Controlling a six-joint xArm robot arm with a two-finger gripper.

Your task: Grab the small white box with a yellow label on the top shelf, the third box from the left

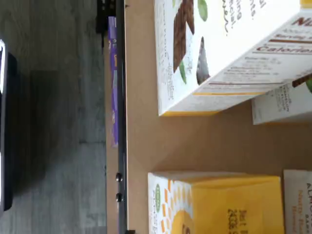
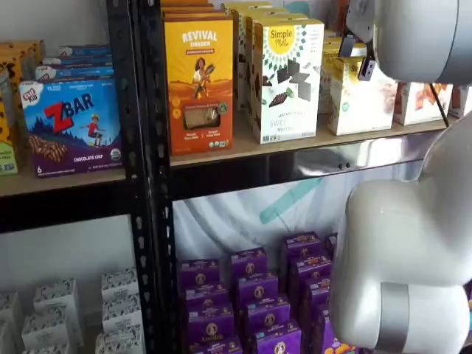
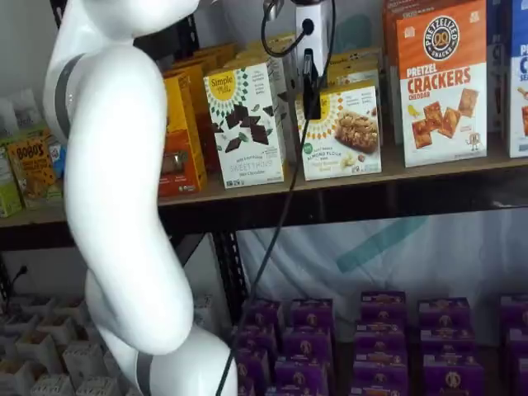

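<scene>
The gripper (image 3: 311, 87) hangs from the upper edge in a shelf view, a white body with a black cable looping beside it and black fingers (image 3: 311, 97) reaching down in front of the small white box (image 3: 341, 132). Only a single dark finger shape shows, seen side-on, so whether there is a gap between the fingers cannot be told, nor whether they touch the carton. The fingers overlap the box's upper left part, near its yellow round logo. That box stands upright on the top shelf (image 3: 429, 169), just right of the taller white box with dark geometric shapes (image 3: 246, 124) and left of the orange pretzel cracker box (image 3: 441, 82). In the other shelf view the same small white box (image 2: 360, 96) sits on the shelf board (image 2: 221, 151), partly covered by the white arm (image 2: 424, 37), with the tall white box (image 2: 287, 77) and an orange Revival box (image 2: 199, 81) beside it toward the black upright (image 2: 151, 184). The wrist view looks down on the tan shelf board (image 1: 146, 126), a white carton with chocolate pieces printed on it (image 1: 219, 48), and a yellow-topped carton (image 1: 229, 200) apart from it, bare board between them; no fingers show there. Purple boxes (image 3: 379, 330) fill the lower shelf.
</scene>
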